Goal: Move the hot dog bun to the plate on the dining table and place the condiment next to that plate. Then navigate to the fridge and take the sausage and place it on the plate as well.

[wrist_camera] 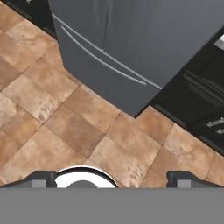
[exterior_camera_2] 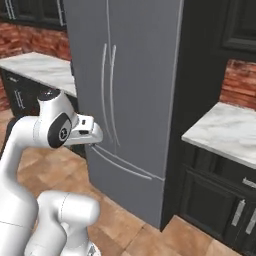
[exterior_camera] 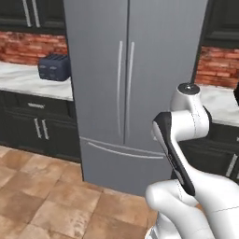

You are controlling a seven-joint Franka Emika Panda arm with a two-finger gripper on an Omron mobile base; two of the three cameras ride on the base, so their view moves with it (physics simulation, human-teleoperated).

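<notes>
On the left a dark toaster sits on the marble surface by the brick wall. Right of it stands the fridge, both doors shut, their long vertical handles meeting at the centre seam. The pincer, jaws wide apart and holding nothing, points down at the tiled floor, with the fridge ahead of it. The sausage presumably lies behind those doors, so a handle must be reached first.

Kitchen: fridge, toaster, cabinets.
</notes>
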